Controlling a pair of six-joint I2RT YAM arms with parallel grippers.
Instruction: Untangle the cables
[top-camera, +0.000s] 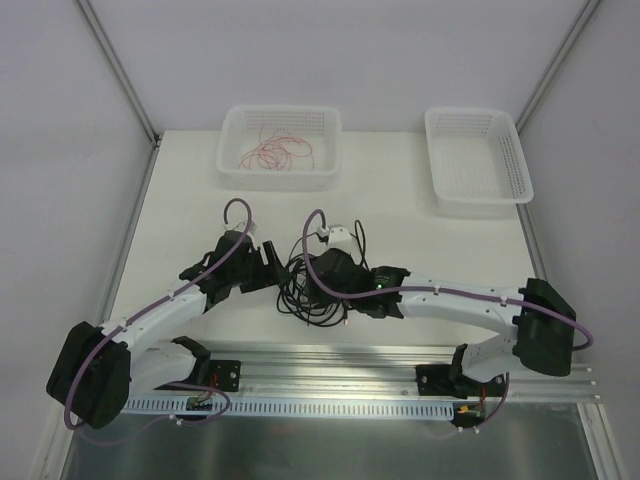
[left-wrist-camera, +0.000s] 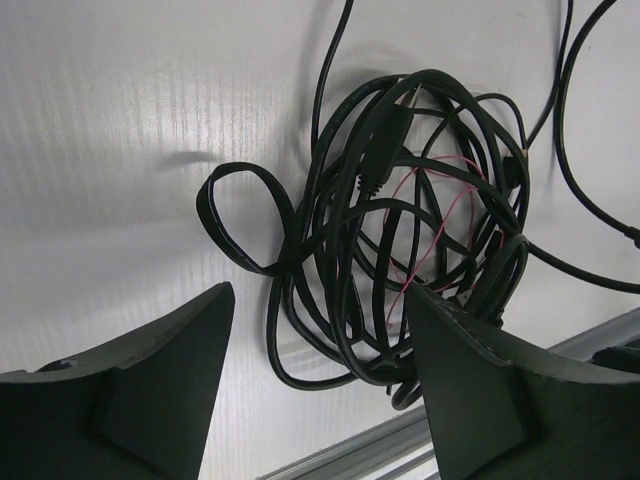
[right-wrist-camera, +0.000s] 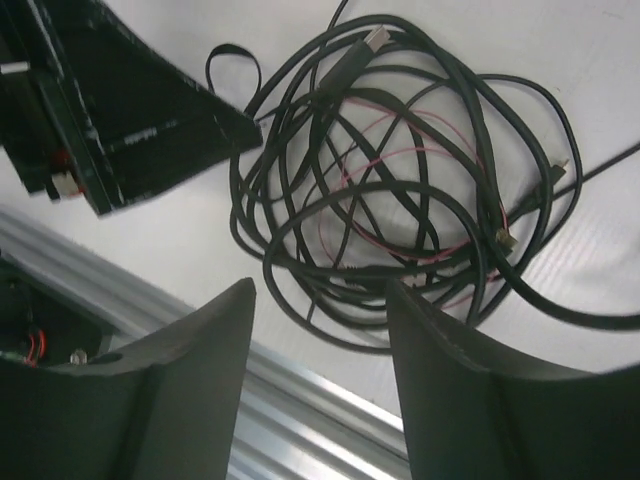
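The cables (top-camera: 298, 266) lie as one tangle of black loops on the white table, between the two grippers. A fine red-pink wire (left-wrist-camera: 430, 215) runs through the tangle, and small plugs show at some cable ends. My left gripper (left-wrist-camera: 320, 292) hangs open over the tangle's left edge, with the lowest black loops lying between its fingers. My right gripper (right-wrist-camera: 320, 288) is open too, its tips just short of the tangle (right-wrist-camera: 400, 180). In the top view the left gripper (top-camera: 272, 262) and right gripper (top-camera: 306, 282) face each other across the pile.
A white basket (top-camera: 232, 160) at the back left holds loose red-pink wires (top-camera: 280, 152). A second white basket (top-camera: 478, 160) stands at the back right. An aluminium rail (top-camera: 330, 360) runs along the near table edge, close to the tangle. The left gripper's black finger (right-wrist-camera: 130, 110) shows in the right wrist view.
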